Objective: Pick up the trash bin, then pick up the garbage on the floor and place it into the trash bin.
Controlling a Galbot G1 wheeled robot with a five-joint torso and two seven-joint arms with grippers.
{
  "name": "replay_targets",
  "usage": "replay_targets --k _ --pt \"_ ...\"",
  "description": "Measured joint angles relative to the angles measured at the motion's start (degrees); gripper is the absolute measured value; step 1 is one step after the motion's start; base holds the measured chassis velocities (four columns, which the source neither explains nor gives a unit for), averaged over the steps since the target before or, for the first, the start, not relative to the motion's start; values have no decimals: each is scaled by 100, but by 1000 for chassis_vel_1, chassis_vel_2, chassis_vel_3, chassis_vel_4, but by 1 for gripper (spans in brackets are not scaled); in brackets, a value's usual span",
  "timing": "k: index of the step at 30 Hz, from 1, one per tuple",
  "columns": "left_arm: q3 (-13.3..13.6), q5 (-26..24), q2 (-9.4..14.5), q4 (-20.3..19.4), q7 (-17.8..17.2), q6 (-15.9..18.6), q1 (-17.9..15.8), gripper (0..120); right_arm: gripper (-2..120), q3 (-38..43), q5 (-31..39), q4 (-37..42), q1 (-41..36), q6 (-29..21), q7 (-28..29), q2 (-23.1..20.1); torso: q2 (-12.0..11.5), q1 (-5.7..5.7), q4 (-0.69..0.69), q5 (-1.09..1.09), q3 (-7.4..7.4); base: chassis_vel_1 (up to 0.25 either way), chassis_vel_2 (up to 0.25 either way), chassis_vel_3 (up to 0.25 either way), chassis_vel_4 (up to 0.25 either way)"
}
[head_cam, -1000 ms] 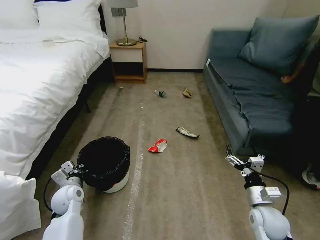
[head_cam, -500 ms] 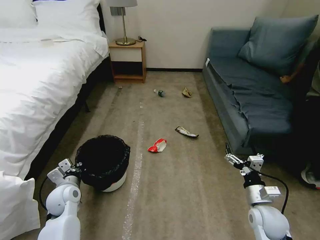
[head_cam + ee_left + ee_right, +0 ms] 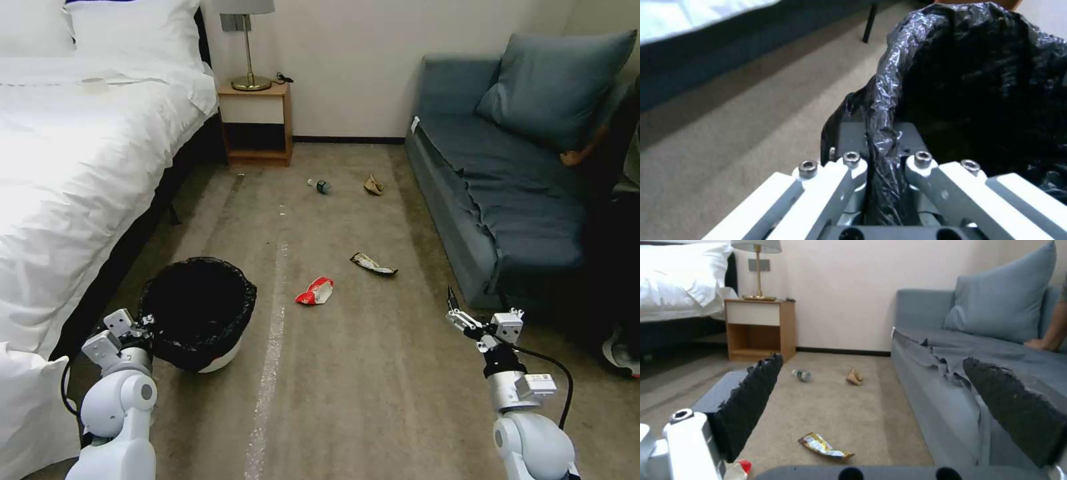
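Brown carpet [image 3: 347, 373] lies between bed [image 3: 73, 173] and sofa [image 3: 507, 193]. Left gripper [image 3: 882, 160] has its jaws clamped on the bag-lined rim of the trash bin [image 3: 197, 313], whose inside looks dark. Right gripper [image 3: 460, 313] hangs with jaws apart.

Trash bin [image 3: 197, 313] left beside bed [image 3: 80, 173]; 4 garbage pieces [image 3: 316, 291] ahead, sofa [image 3: 507, 193] right.

The trash bin [image 3: 220, 360] is white, lined with a glossy, crinkled black bag [image 3: 197, 310]. On the beige carpet [image 3: 347, 400] lie a red-and-white wrapper [image 3: 316, 292], a dark wrapper with yellow print [image 3: 373, 264], a clear bottle with a green label [image 3: 320, 185] and a brown paper scrap [image 3: 374, 185]. The bed [image 3: 73, 153] is white, the sofa [image 3: 507, 193] slate blue, the nightstand [image 3: 257, 123] tan wood with a white drawer.
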Motion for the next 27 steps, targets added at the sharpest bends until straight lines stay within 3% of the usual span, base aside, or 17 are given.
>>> replay_targets --k 15,23,27 --pt "129 611 72 -750 290 32 290 5 100 -271 -76 39 57 -115 473 -16 0 0 0 1 0 0 0 0 0" --pt "177 728 97 -940 287 95 309 5 100 -375 -99 94 42 -268 698 -28 0 0 0 0 0 0 0 0 0" --pt "192 801 107 -1038 283 96 311 5 100 -376 -200 -11 107 -78 691 -30 0 0 0 0 0 0 0 0 0"
